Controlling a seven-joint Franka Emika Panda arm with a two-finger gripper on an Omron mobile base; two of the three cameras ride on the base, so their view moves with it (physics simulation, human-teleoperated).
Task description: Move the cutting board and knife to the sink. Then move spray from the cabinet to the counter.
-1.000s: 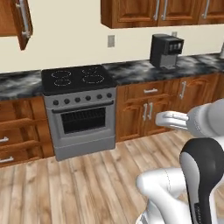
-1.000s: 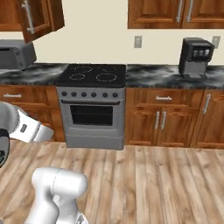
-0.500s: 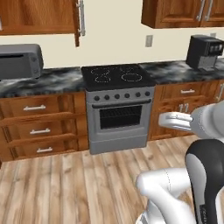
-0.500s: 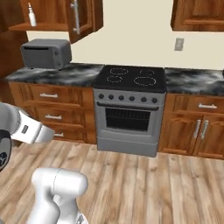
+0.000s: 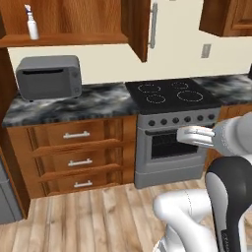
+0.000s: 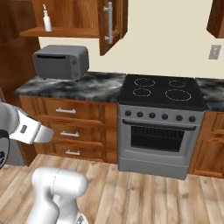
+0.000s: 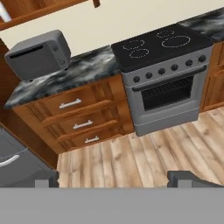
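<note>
**Spray bottle high on the open cabinet shelf, arm well short of it**

The white spray (image 5: 31,23) stands upright on the cabinet (image 5: 74,19) shelf, above a grey toaster oven (image 5: 48,77) on the counter (image 5: 93,102). The gripper (image 7: 113,177) is spread wide, empty. A long upward reach risks toppling the bottle or clipping the open cabinet door (image 5: 138,27).

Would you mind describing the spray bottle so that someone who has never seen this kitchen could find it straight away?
Start at the grey toaster oven on the dark marbled counter, left of the black stovetop. Directly above it is the open reddish-brown wall cabinet with a plain shelf. The spray stands upright at the shelf's left end: a small white bottle with a narrow neck and trigger nozzle, with nothing else on the shelf beside it.
</note>
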